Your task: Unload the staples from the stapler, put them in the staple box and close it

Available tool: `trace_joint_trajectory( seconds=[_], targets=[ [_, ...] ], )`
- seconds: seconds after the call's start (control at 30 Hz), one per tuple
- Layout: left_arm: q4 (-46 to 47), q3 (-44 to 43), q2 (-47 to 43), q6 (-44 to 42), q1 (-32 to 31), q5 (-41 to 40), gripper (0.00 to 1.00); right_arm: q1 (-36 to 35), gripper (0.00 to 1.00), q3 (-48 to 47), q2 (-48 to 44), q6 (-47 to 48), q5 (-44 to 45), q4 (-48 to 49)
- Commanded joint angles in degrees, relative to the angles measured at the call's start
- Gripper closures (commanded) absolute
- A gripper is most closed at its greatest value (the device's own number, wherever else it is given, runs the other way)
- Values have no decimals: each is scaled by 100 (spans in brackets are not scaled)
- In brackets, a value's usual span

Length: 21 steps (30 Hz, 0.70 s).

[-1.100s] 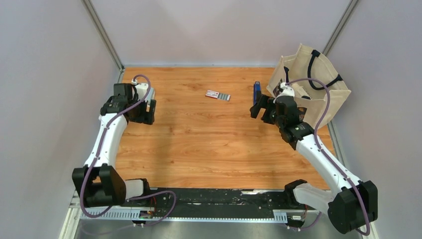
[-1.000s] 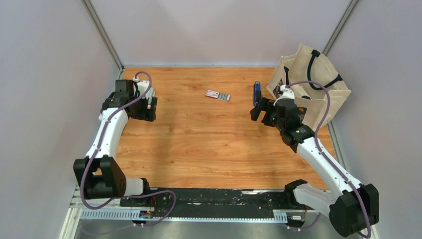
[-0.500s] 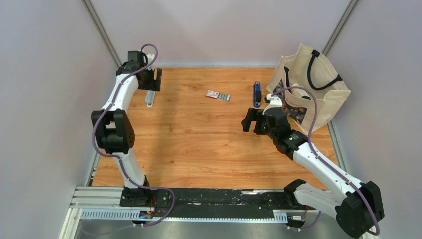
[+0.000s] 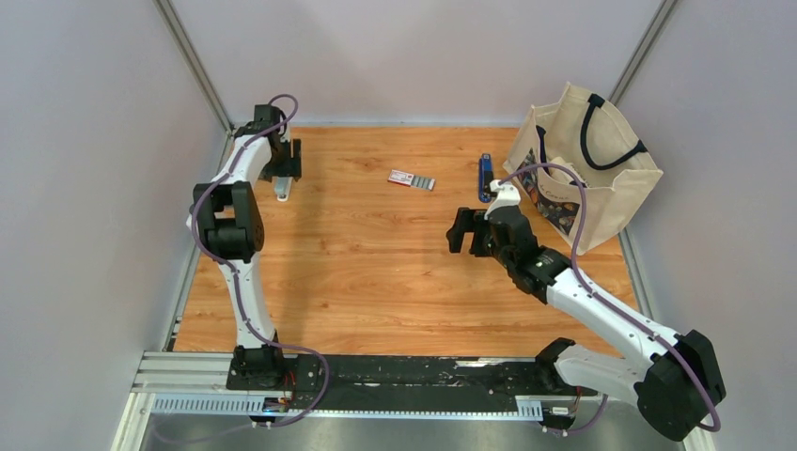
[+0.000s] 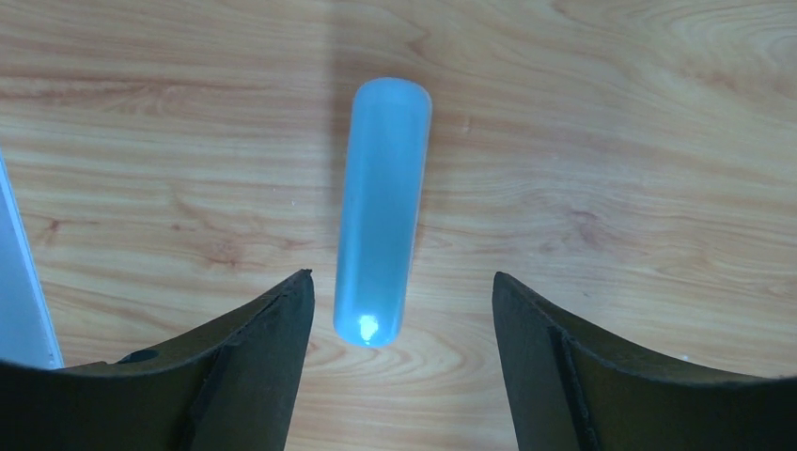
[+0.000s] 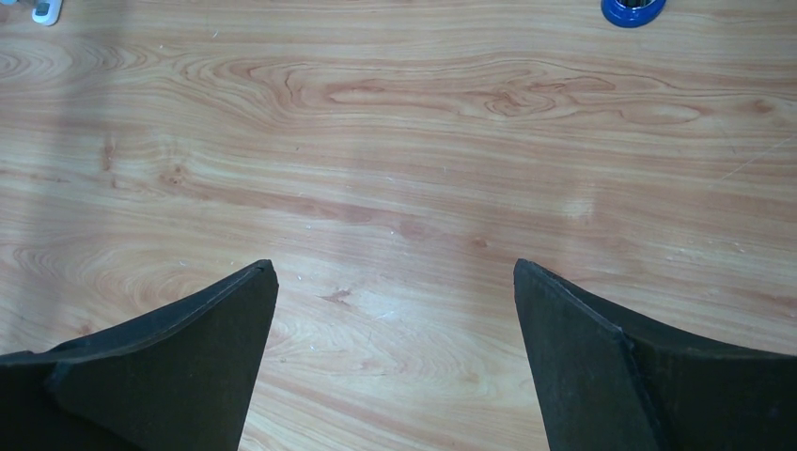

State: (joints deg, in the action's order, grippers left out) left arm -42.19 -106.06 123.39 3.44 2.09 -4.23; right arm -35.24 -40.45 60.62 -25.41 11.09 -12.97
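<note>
The stapler (image 4: 282, 191) is a pale blue rounded bar lying flat near the table's far left edge. My left gripper (image 4: 283, 170) hangs just behind and above it, open. In the left wrist view the stapler (image 5: 381, 211) runs away from the gripper (image 5: 399, 277), and its near end sits between the fingertips, closer to the left one and touching neither. A short grey strip that looks like staples (image 4: 426, 183) lies against a pink-and-white box (image 4: 402, 177) at the middle back. My right gripper (image 4: 456, 232) is open over bare wood (image 6: 395, 268), holding nothing.
A dark blue elongated thing (image 4: 485, 177) lies by a cream tote bag (image 4: 587, 164) at the back right; its end shows in the right wrist view (image 6: 632, 9). A small white thing (image 6: 44, 11) sits at that view's top left. Walls close in on the left and back.
My left arm came down, moved in toward the stapler and now points down at it. My right gripper moved left, away from the bag.
</note>
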Motion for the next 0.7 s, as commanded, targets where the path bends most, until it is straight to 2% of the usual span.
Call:
trace_joint_trajectory(
  seconds=[0.0, 0.27, 0.4, 0.53, 0.67],
  targets=[
    [-236, -310, 202, 201, 64, -43, 25, -35, 0, 80, -156, 36, 191, 269],
    [27, -108, 211, 78, 72, -78, 37, -35, 0, 213, -279, -8, 192, 357],
    [97, -99, 290, 8, 64, -95, 47, -35, 2, 265, -288, -17, 165, 427],
    [115, -29, 343, -107, 55, -253, 49, -26, 3, 274, -270, 10, 165, 410],
    [325, 313, 168, -238, 37, -324, 61, -35, 4, 309, -279, 45, 165, 436]
  ],
)
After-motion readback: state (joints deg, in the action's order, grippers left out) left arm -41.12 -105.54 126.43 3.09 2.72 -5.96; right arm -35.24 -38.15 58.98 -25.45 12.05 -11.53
